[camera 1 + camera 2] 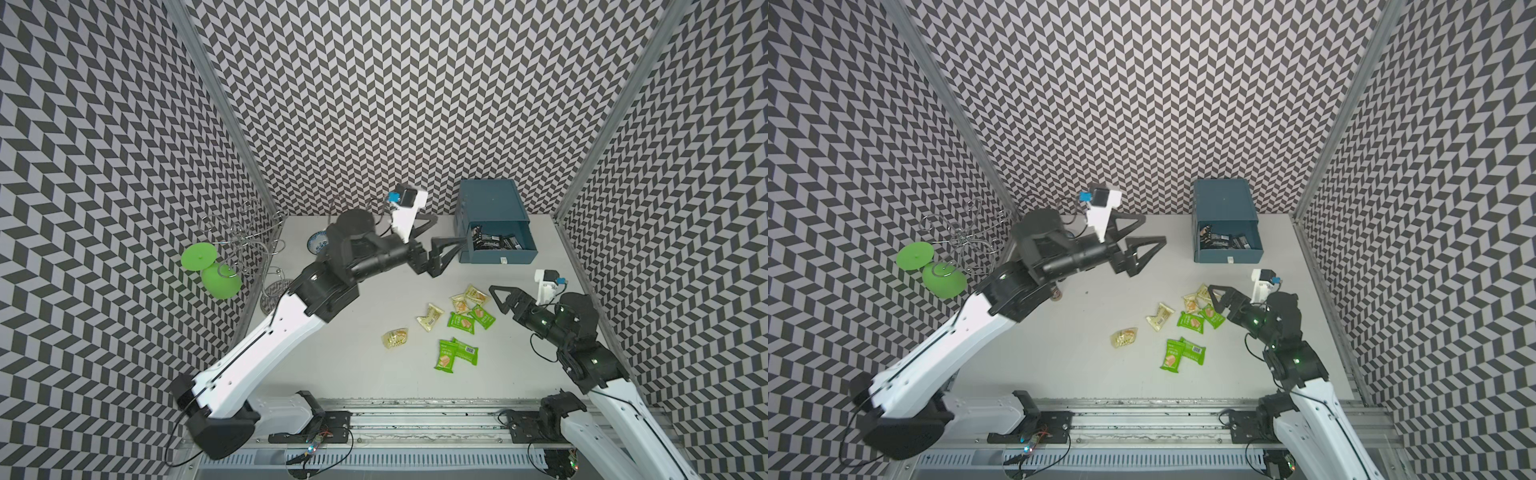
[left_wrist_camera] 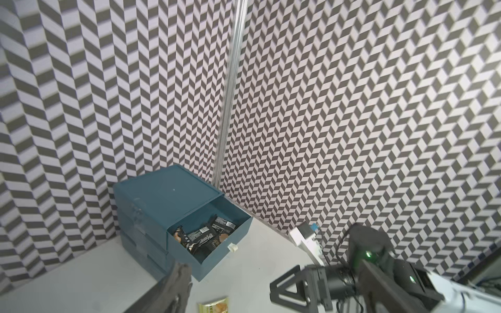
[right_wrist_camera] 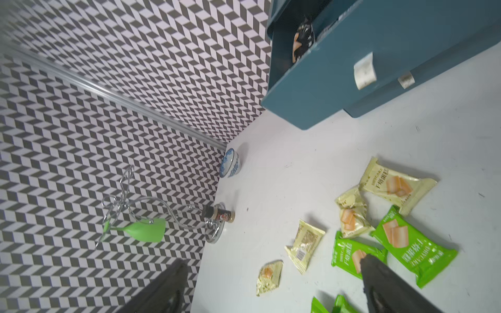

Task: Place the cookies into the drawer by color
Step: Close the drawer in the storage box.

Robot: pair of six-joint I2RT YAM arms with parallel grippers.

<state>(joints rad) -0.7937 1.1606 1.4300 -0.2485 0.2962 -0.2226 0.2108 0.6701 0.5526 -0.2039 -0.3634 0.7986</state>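
Nearest the camera, a metal rail (image 1: 415, 417) carries the bases of both arms along the front edge of the white surface (image 1: 353, 374). At far left stands a wire rack (image 1: 245, 237) with a green plastic goblet (image 1: 220, 282) hanging upside down from it; a small brown jar (image 3: 221, 214) stands by the rack's foot and a blue-patterned bowl (image 3: 230, 164) sits further back near the wall. The left hand (image 1: 1154, 227) is raised above the surface near the left side of the drawer, its two fingers spread wide and holding nothing. Centre right, eight cookies lie loose on the surface: four pale yellow packets (image 1: 430, 316), two of them apart to the left and two overlapping at the back of the group, and four green packets (image 1: 461, 323) in two overlapping pairs. Behind them, a blue drawer unit (image 1: 490, 199) stands against the rear wall; its top drawer (image 1: 498, 259) is pulled out and holds only black packets (image 1: 494, 243). The right hand (image 1: 500, 301) hovers just to the right of the rear yellow and green packets, fingers wide apart and empty; no finger touches a packet.
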